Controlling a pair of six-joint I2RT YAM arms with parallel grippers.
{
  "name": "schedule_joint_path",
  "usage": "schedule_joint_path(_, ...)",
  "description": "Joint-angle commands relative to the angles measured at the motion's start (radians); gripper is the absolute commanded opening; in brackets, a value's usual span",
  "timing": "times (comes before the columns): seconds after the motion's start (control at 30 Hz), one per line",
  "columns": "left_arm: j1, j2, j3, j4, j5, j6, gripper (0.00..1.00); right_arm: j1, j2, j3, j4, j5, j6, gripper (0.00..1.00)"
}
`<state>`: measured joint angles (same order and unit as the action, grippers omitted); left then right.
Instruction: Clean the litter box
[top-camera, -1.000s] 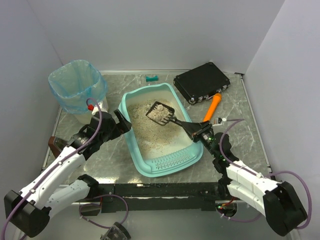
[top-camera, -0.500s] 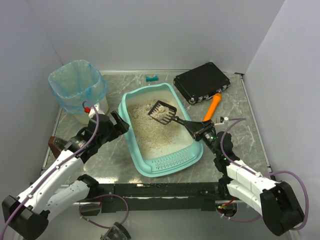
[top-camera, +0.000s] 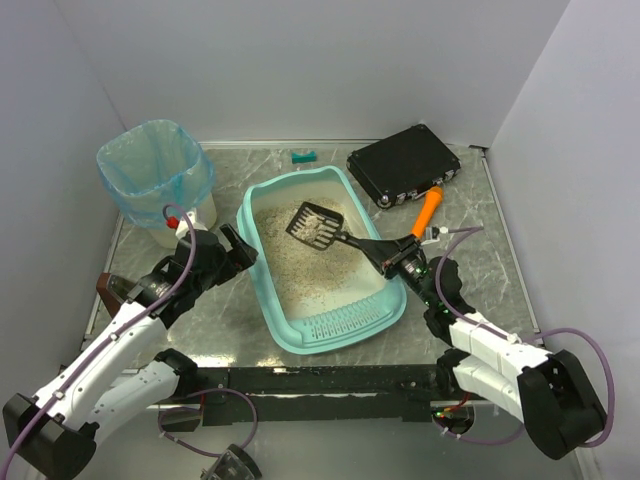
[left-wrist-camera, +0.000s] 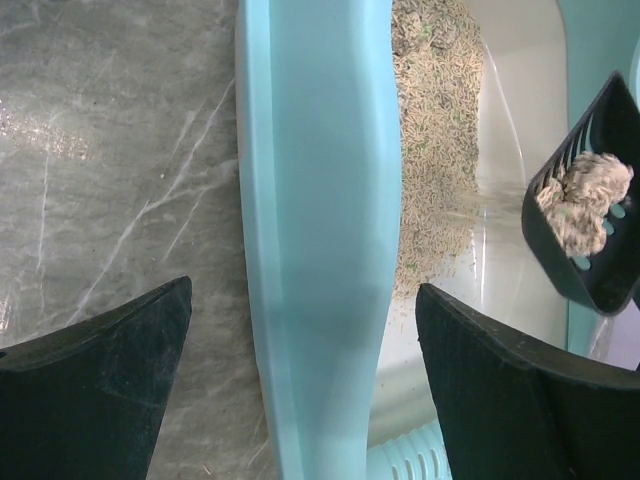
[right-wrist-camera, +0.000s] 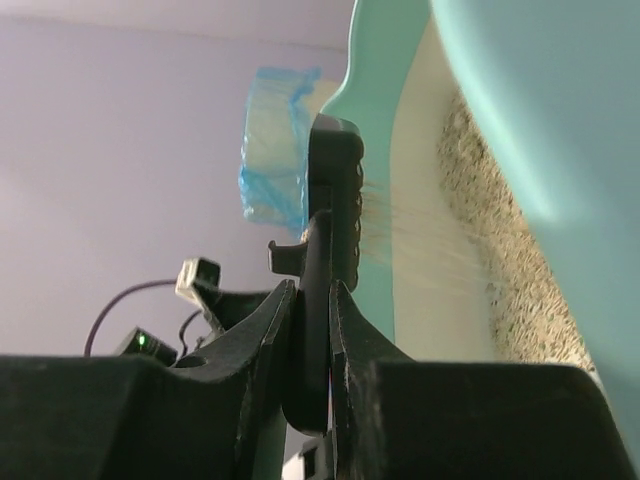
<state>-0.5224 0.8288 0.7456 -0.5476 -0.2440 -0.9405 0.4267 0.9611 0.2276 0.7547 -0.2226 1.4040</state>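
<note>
Litter box sits at centre of table. Left tool is spread wide, straddling the box's 9 o'clock rim. Right tool at 3 o'clock clamps the black scoop by its handle. Scoop holds a clump above the litter.

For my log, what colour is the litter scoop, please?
The scoop is black, clearest in the top external view.
</note>
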Motion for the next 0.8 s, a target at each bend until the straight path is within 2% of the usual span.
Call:
schedule_joint_path(0.0, -0.001, -0.020, -0.015, 0.011, -0.027, -0.021, 0.97, 0.029, -0.022, 0.044, 0.011, 0.068, -0.011, 0.00)
schedule_joint_path(0.1, -0.001, -0.022, -0.019, 0.017, -0.011, -0.020, 0.97, 0.031, -0.005, 0.047, 0.052, 0.026, 0.002, 0.00)
schedule_joint_path(0.2, -0.001, -0.014, -0.002, -0.002, -0.006, -0.015, 0.97, 0.007, -0.058, 0.024, -0.024, 0.104, -0.003, 0.00)
schedule_joint_path(0.3, -0.001, -0.023, -0.014, 0.009, -0.012, -0.027, 0.97, 0.046, -0.036, 0.064, -0.016, 0.076, -0.034, 0.00)
schedule_joint_path(0.43, -0.001, -0.030, -0.005, -0.015, -0.012, -0.027, 0.97, -0.003, -0.079, 0.027, -0.044, 0.118, -0.022, 0.00)
schedule_joint_path(0.53, 0.001, -0.040, -0.002, -0.026, -0.041, -0.034, 0.97, 0.041, -0.046, 0.079, -0.063, 0.053, -0.082, 0.00)
schedule_joint_path(0.6, -0.001, -0.046, 0.009, -0.034, -0.041, -0.032, 0.97, 0.008, -0.039, 0.079, -0.054, 0.043, -0.068, 0.00)
schedule_joint_path(0.7, 0.001, -0.060, 0.020, -0.055, -0.057, -0.037, 0.97, -0.008, -0.079, 0.035, -0.060, 0.112, -0.045, 0.00)
schedule_joint_path(0.77, -0.001, -0.069, 0.014, -0.057, -0.083, -0.049, 0.97, 0.013, -0.047, 0.070, -0.040, 0.054, -0.077, 0.00)
